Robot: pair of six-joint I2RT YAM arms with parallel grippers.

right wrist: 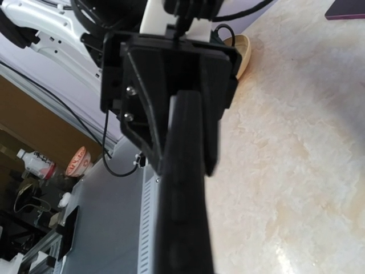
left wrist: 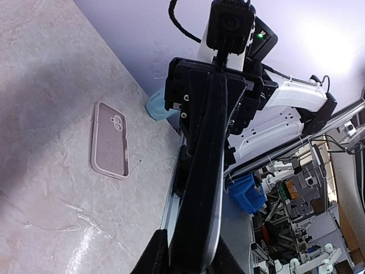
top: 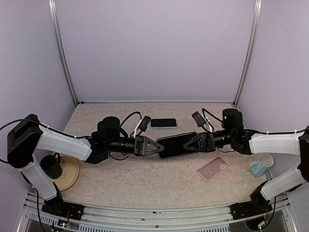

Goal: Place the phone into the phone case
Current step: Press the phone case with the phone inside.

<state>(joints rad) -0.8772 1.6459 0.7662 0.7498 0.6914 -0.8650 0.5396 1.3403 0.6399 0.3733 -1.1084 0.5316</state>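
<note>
A black phone [top: 176,145] hangs tilted above the middle of the table, held by my right gripper. My left gripper [top: 159,147] is closing on its left end; in the left wrist view its fingers [left wrist: 151,254] are on both sides of the phone [left wrist: 199,188]. My right gripper [top: 190,142] is shut on the right end. In the right wrist view the phone's edge [right wrist: 185,200] fills the lower frame and hides my fingertips. The pink phone case [top: 212,168] lies empty, open side up, on the table at the near right, also seen in the left wrist view [left wrist: 110,140].
A second phone in a blue case [top: 163,123] lies towards the back. A beige plate [top: 67,173] and a dark mug [top: 52,166] sit at the near left. A light blue cup [top: 260,166] stands at the right, beside the case.
</note>
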